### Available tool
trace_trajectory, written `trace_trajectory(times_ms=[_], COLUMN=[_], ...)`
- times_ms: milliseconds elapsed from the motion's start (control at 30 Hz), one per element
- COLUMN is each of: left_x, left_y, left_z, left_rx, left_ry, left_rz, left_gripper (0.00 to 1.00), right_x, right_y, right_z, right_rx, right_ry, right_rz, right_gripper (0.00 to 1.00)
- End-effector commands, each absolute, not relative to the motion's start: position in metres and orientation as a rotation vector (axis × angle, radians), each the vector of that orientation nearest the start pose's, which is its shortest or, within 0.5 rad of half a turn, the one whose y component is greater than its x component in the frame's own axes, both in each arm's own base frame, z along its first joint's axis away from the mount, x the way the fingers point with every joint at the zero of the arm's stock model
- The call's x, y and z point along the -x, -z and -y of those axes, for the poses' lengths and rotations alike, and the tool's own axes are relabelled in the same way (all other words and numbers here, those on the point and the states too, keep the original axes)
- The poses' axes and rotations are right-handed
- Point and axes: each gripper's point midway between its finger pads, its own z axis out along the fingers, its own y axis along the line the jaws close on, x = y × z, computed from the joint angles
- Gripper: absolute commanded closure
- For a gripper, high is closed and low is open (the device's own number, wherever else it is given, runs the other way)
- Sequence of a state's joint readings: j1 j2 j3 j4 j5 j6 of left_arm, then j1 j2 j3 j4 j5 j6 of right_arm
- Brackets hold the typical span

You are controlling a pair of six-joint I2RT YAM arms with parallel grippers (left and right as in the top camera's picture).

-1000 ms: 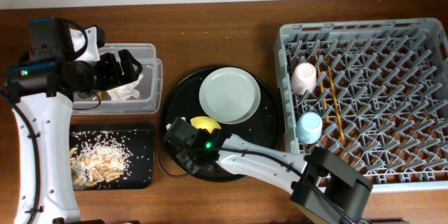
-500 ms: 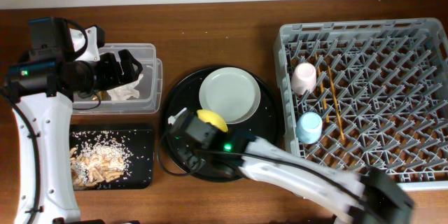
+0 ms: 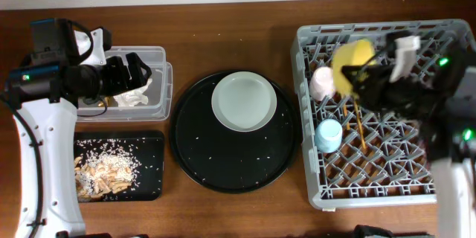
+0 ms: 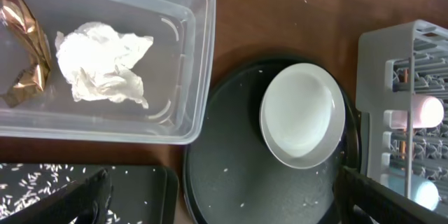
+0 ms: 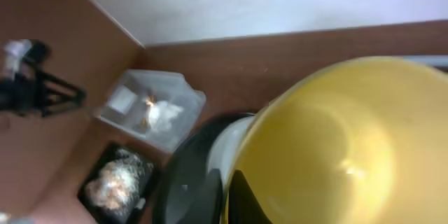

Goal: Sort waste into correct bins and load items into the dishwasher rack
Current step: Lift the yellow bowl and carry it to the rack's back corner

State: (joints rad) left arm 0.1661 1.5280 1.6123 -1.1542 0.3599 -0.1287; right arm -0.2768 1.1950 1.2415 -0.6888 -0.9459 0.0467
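Bowl (image 3: 349, 59) gripped by right tool (image 3: 364, 75), over rack (image 3: 306, 172) left edge

- Overhead: fixed high, looks straight down, far; takes in the whole table (image 3: 223, 30), clear tub (image 3: 165, 93) left, dishwasher rack (image 3: 401, 171) right.
- Left wrist: nearer, faces down; shares tub, round black tray (image 4: 231, 175) and pale plate (image 4: 302, 115) with overhead.
- Right wrist: tilted, blurred; yellow bowl (image 5: 336, 140) very close, tub and tray small beyond.

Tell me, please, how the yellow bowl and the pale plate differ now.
The yellow bowl is gripped by the right pincer above the dishwasher rack; the pale plate lies on the round black tray. The bowl appears tilted, the plate flat. Both are round and empty.
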Motion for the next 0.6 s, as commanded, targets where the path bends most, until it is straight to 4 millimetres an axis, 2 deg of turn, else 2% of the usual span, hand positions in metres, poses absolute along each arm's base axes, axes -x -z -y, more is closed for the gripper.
trace_trajectory(times_ms=[0, 33, 67, 100, 167, 267, 333, 567], left_x=[-0.365, -0.365, -0.365, -0.365, -0.365, -0.365, -0.365, -0.365], left_y=[-0.251, -0.251, -0.251, -0.251, -0.251, -0.251, -0.251, -0.251], left_z=[-0.001, -0.001, -0.001, -0.001, -0.001, -0.001, -0.001, -0.001], left_rx=[0.274, 0.274, 0.274, 0.274, 0.274, 0.274, 0.274, 0.274], left_ry=[0.459, 0.459, 0.459, 0.459, 0.459, 0.459, 0.459, 0.459], left_rz=[-2.59, -2.59, -2.59, -2.59, -2.59, -2.59, -2.59, -2.59], left_gripper=[0.0, 0.0, 0.0, 0.0, 0.0, 0.0, 0.0, 0.0], right_x=[-0.338, -0.351, -0.374, -0.386, -0.41, -0.428, -0.433, -0.434], right_y=[-0.338, -0.33, -0.304, -0.287, -0.247, -0.208, -0.198, -0.198], right_z=[-0.025, -0.008, 0.014, 0.023, 0.035, 0.04, 0.038, 0.027], right_rx=[0.324, 0.31, 0.234, 0.195, 0.134, 0.103, 0.119, 0.145], right_ry=[-1.288, -1.356, -1.385, -1.409, -1.463, -1.505, -1.504, -1.521], right_rz=[-1.775, -1.738, -1.759, -1.771, -1.795, -1.812, -1.811, -1.815], right_gripper=[0.96, 0.96, 0.96, 0.96, 0.96, 0.96, 0.96, 0.96])
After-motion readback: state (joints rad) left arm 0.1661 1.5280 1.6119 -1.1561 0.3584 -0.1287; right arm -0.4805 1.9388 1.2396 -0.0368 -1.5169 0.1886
